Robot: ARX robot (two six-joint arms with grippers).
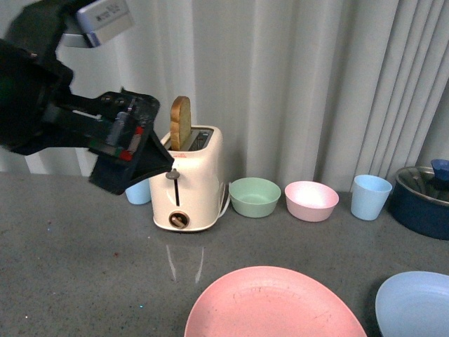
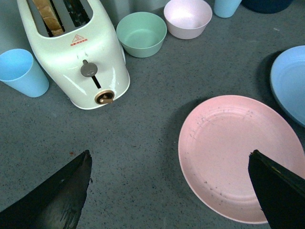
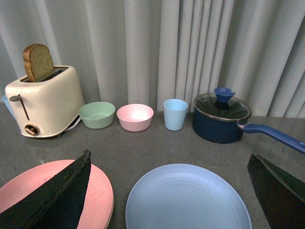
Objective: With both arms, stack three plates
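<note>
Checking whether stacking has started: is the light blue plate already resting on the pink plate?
No, the light blue plate lies beside the pink plate, with a strip of bare table between their rims.

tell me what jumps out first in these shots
The left gripper hangs open high over the grey counter, beside a cream toaster with toast sticking up. Nearer the robot, a pink plate and a light blue plate lie side by side, not stacked.
</note>
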